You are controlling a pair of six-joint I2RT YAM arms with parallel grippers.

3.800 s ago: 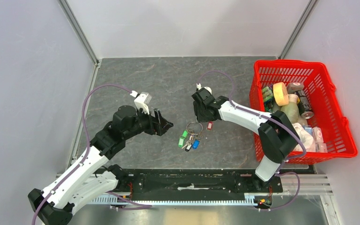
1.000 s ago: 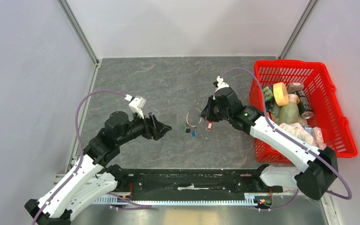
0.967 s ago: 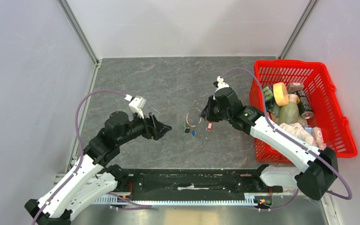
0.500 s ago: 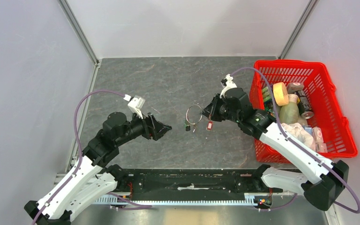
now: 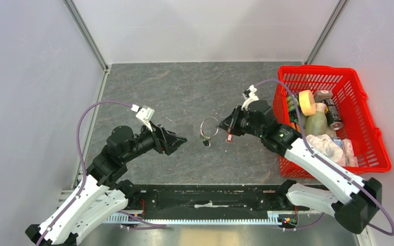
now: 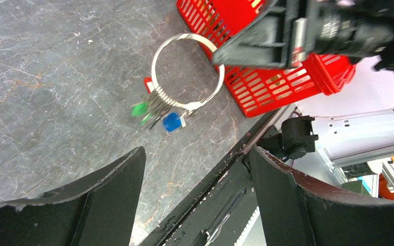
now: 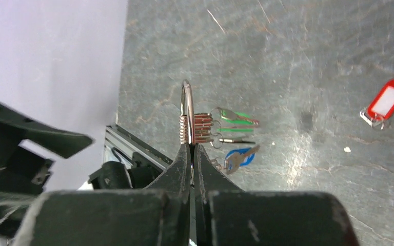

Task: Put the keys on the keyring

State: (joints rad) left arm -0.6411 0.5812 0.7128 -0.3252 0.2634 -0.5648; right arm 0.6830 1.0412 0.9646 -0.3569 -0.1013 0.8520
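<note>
My right gripper (image 7: 191, 148) is shut on the keyring (image 7: 186, 100), a thin silver ring held on edge above the table. Green keys (image 7: 236, 119) and a blue key (image 7: 241, 156) hang from its small loops. A red tag (image 7: 387, 102) lies alone on the table, off the ring. From above, the keyring (image 5: 209, 126) sits just left of the right gripper (image 5: 224, 124), with the red tag (image 5: 229, 137) below it. My left gripper (image 5: 182, 139) is open and empty, a short way left of the ring. Its wrist view faces the keyring (image 6: 154, 72), green keys (image 6: 140, 108) and blue key (image 6: 171, 122).
A red basket (image 5: 315, 69) full of mixed items stands at the right, close behind the right arm. The grey stone table (image 5: 164, 92) is walled at the back and sides. A black rail (image 5: 210, 197) runs along the near edge.
The right gripper has lifted the ring with its keys off the table. The left gripper stayed open and drew back a little.
</note>
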